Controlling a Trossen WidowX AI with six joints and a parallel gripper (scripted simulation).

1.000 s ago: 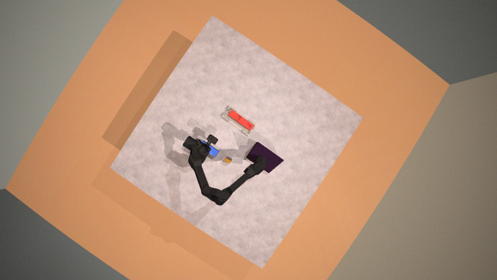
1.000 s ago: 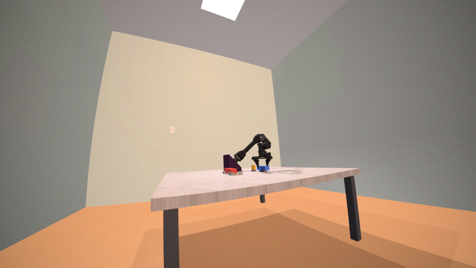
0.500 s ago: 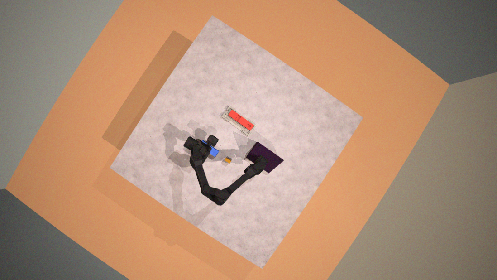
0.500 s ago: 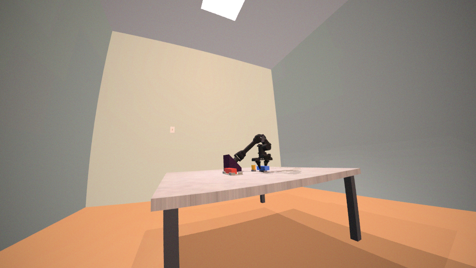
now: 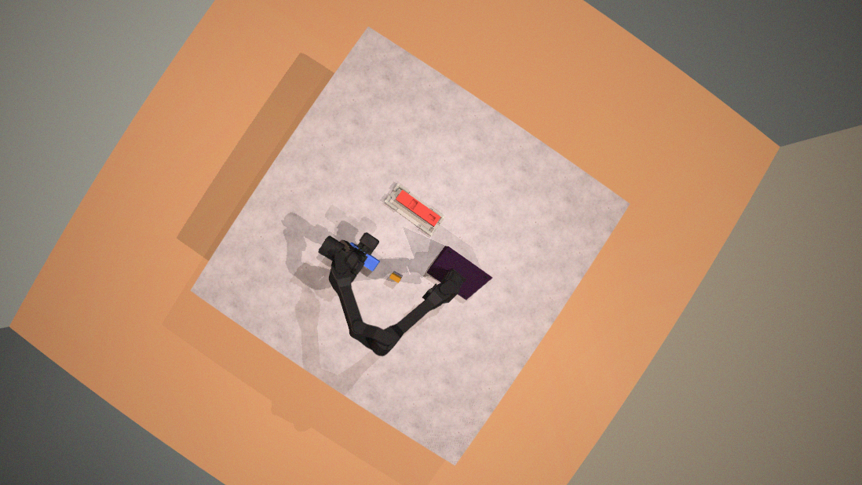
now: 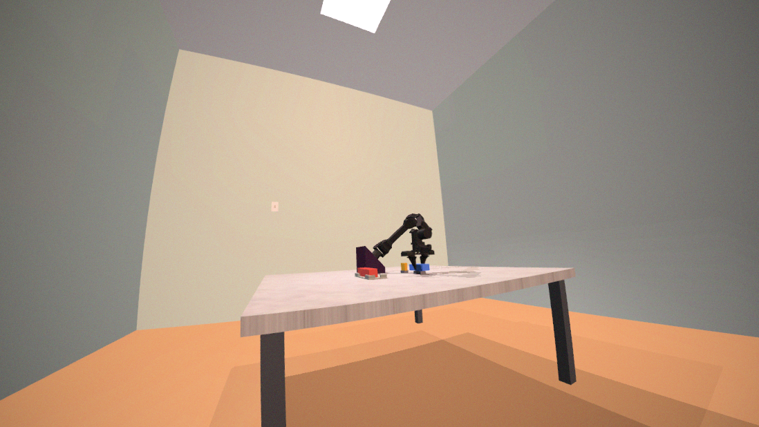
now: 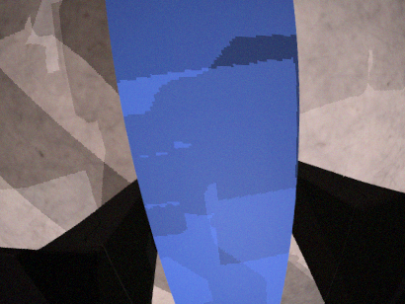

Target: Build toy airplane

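Blue wing [image 5: 371, 261] [image 6: 426, 267] [image 7: 212, 148] pinched between the two black fingers of the gripper [image 5: 360, 253] [image 6: 419, 267] [image 7: 213, 175], one finger on each long side. Held low, just above the counter [image 5: 513, 180] [image 6: 319, 289], with a small dark stand [image 6: 421, 272] right under. Too small to tell if touching the stand or lifted off.

Red body [image 5: 418, 208] [image 6: 367, 271] lying flat in the pale jig [image 5: 410, 218] [image 6: 382, 276], well apart from the wing. Two little holes on top of the red body, both with nothing in them. No wing and no fin on the red body yet.

Yellow fin [image 5: 396, 276] [image 6: 404, 267] standing up on a small dark base, near one end of the wing, between the wing and the big dark purple block [image 5: 473, 274] [image 6: 362, 260].

Black arm [image 5: 377, 340] [image 6: 395, 236] bent like an elbow, up from beside the purple block, then down to the gripper. Gray shadows of the arm spread over the counter.

Farther out, dark legs under the counter, orange floor [image 5: 693, 180] [image 6: 504, 328] all around below, and a cream wall [image 6: 292, 159] behind, with a small light switch [image 6: 274, 206] on it.
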